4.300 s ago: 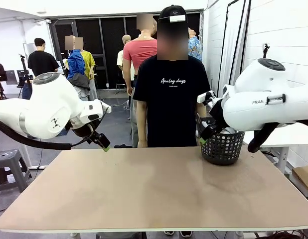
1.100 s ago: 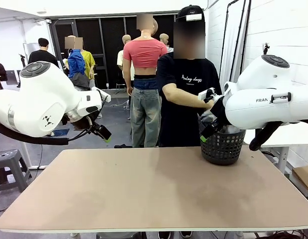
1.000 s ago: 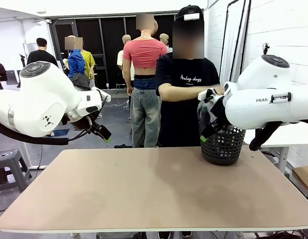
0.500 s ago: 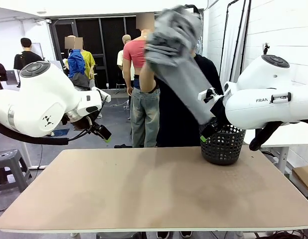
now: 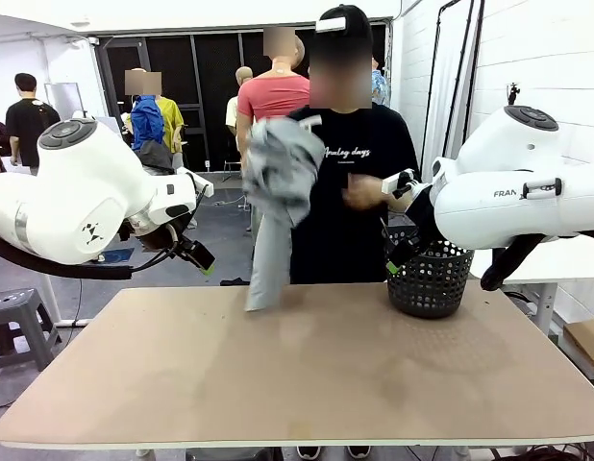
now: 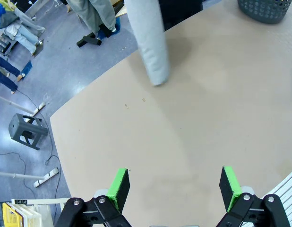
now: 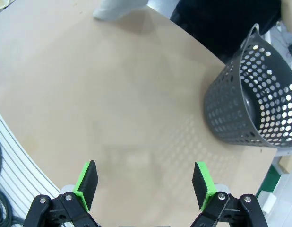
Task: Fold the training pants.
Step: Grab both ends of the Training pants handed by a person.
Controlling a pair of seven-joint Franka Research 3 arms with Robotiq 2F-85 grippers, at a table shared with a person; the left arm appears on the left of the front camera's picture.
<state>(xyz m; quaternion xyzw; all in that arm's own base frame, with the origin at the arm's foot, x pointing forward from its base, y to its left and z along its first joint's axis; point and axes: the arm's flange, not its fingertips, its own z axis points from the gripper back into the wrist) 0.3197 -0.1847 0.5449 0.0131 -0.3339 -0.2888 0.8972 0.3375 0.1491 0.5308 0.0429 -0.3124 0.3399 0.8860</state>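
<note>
So the fold hasn't really started on my end: the training pants (image 5: 278, 182) aren't lying flat yet. The person across from me has them bunched up at chest height, well off to my left of the black mesh basket (image 5: 430, 283), with one leg dangling down to the far edge of the worktop (image 5: 307, 384). I honestly can't tell if the cuff is touching the surface or just hanging over it. My guess is this is the handover or lay-out step, so the next move is mostly patience. I'd wait for the fabric to land and spread, then go for a waistband corner and a cuff so I can bring one half over the other. Both my pincers are spread wide with nothing in them. The left pincer (image 5: 203, 259) hangs high, far from the basket on the opposite side of the worktop near its back edge. The right pincer (image 5: 393, 261) sits up in the air just beside the basket, on the side facing the middle. Room-wise it looks good, since everything from the basket across to my left is bare surface and there's plenty of space to flatten the legs. The things to watch are the basket rim next to my right fingers, the person's hand (image 5: 359, 192) out in front of their chest, and the far edge, where loose jersey could slide off.
</note>
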